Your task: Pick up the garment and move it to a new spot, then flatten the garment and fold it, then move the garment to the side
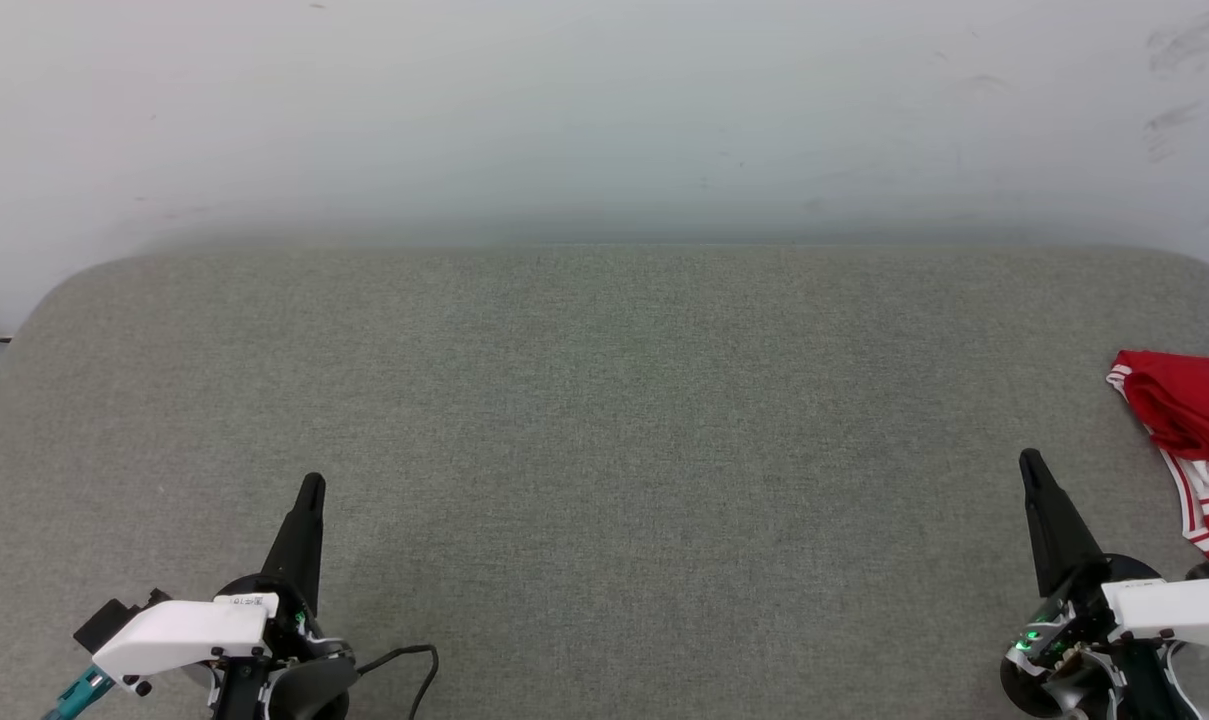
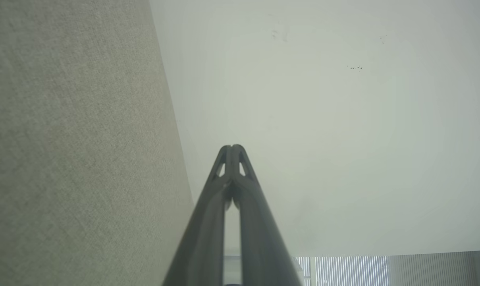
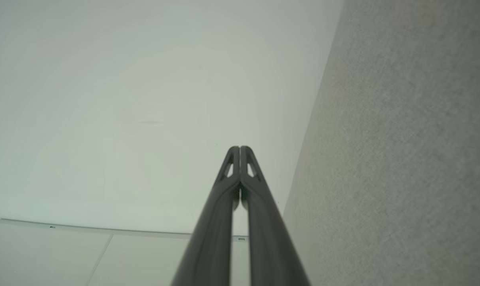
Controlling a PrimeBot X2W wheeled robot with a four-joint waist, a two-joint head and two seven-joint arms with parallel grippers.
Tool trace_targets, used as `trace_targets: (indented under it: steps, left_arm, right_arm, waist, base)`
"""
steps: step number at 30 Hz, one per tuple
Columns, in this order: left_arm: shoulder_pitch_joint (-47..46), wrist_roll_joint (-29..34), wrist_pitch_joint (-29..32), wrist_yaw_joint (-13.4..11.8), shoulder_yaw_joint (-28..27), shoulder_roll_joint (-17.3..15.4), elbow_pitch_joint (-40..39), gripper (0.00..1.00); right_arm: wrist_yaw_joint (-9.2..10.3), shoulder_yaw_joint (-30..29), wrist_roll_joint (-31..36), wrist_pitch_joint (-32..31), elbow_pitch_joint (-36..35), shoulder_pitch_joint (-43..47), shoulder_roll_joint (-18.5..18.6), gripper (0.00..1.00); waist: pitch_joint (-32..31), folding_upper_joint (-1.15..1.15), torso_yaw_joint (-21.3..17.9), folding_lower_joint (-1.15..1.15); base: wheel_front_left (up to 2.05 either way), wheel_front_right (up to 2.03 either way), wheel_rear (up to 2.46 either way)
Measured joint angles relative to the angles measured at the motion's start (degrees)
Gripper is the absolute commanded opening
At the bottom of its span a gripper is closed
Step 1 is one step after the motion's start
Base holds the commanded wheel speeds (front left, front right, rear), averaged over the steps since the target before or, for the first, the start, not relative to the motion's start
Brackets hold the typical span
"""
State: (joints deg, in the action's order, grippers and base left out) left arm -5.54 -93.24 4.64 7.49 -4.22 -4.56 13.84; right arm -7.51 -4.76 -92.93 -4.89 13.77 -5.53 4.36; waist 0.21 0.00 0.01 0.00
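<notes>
Grey table [image 1: 604, 420] holds the garment [image 1: 1189, 410], right of the right hand [image 1: 1031, 462].

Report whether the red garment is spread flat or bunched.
Bunched: the garment lies heaped at the right edge of the table, wrinkled red cloth over striped trim; part runs out of view.

A bare test room: grey felt-covered table [image 1: 604, 400] against a scuffed white wall [image 1: 604, 120].

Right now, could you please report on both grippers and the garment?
Left gripper jaws shut, empty. Right gripper jaws shut, empty. Garment crumpled on table, far right, untouched, partly out of frame. Nothing between it and right gripper.
</notes>
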Motion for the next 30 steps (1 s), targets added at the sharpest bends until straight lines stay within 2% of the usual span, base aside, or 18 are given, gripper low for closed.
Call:
trace_targets:
  steps: [30]
  left_arm:
    - [-0.4,-0.6,0.7,0.0,-0.8,0.6,0.2,0.0]
  right_arm:
    - [0.0,-0.4,-0.6,-0.7,0.3,-0.3,-0.5,0.0]
  waist:
    - [0.0,0.0,0.0,-0.01]
  base:
    - [0.0,0.0,0.0]
